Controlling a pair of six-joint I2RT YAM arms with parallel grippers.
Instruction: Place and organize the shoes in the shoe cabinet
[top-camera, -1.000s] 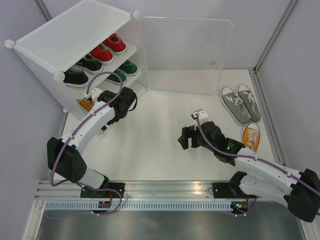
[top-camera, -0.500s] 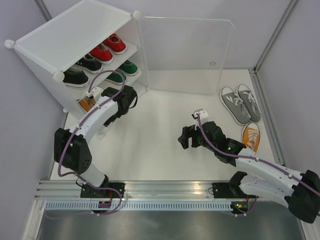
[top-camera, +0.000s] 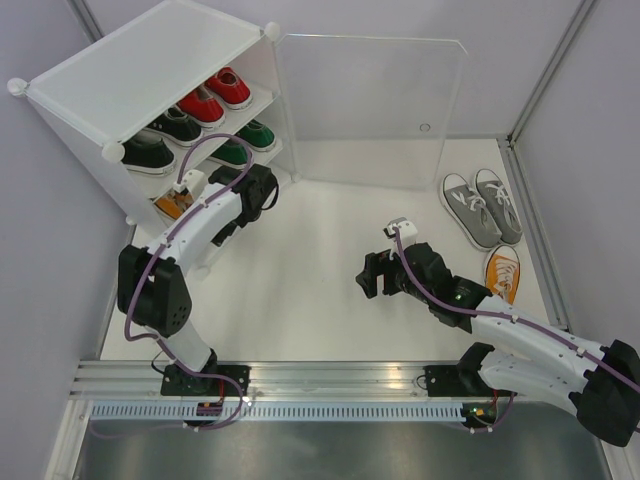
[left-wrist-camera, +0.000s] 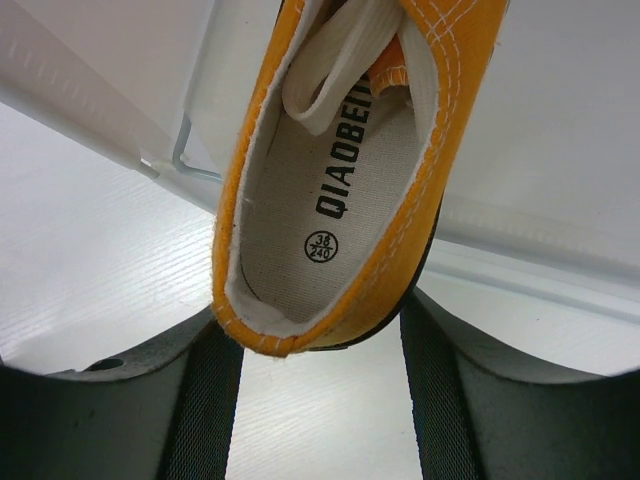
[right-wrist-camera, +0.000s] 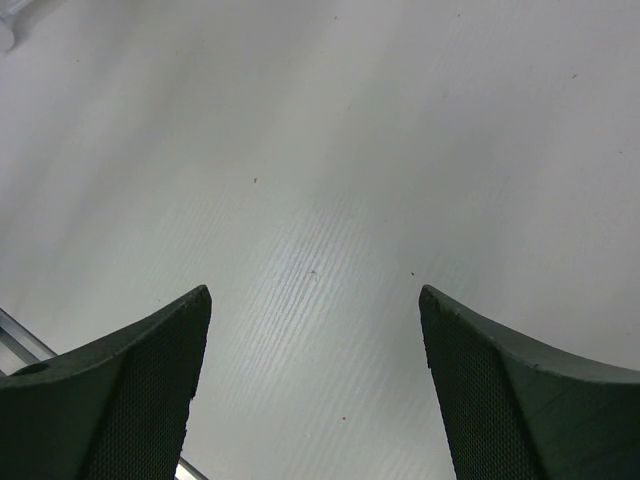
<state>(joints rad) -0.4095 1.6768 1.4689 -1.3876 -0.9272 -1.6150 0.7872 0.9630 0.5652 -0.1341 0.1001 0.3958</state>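
My left gripper (left-wrist-camera: 318, 335) pinches the orange shoe (left-wrist-camera: 345, 170) by its heel at the bottom tier of the shoe cabinet (top-camera: 150, 70), light, soft canvas likely to squash, while my right gripper (right-wrist-camera: 315, 330) hangs open and empty.

This is a robotics lab test cell. Two arms are bolted to an aluminium rail (top-camera: 330, 380) on the base side of the right claw (top-camera: 370, 277), which hangs with its fingers apart over a bare white counter (top-camera: 310, 310). Plain grey wall panels (top-camera: 600, 150) on metal frame posts (top-camera: 548, 70) box the counter in, beyond and to the right of that claw. The left claw (left-wrist-camera: 312, 322) grips an orange shoe (left-wrist-camera: 340, 200) at a white plastic shoe cabinet (top-camera: 150, 60).
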